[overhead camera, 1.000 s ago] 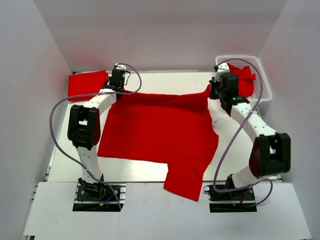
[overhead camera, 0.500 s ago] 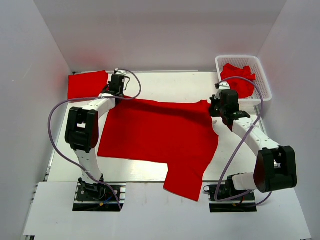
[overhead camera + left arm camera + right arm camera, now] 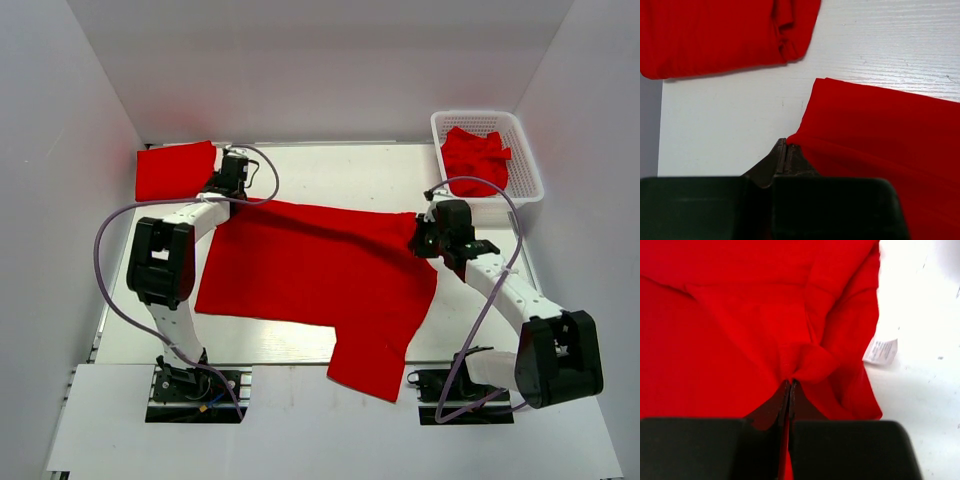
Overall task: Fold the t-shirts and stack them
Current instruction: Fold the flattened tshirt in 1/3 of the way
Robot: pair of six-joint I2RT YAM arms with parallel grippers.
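Gripping bunched red t-shirt (image 3: 320, 265) corners, left tool (image 3: 785, 146) and right tool (image 3: 790, 383) clamp tight.

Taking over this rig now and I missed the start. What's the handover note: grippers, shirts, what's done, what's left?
Left gripper: shut on the far-left corner of the spread t-shirt.
Right gripper: shut on its far-right edge.
Done: one folded shirt lies at the far left.
Left: fold the spread one, stack it, then the crumpled shirt in the basket.
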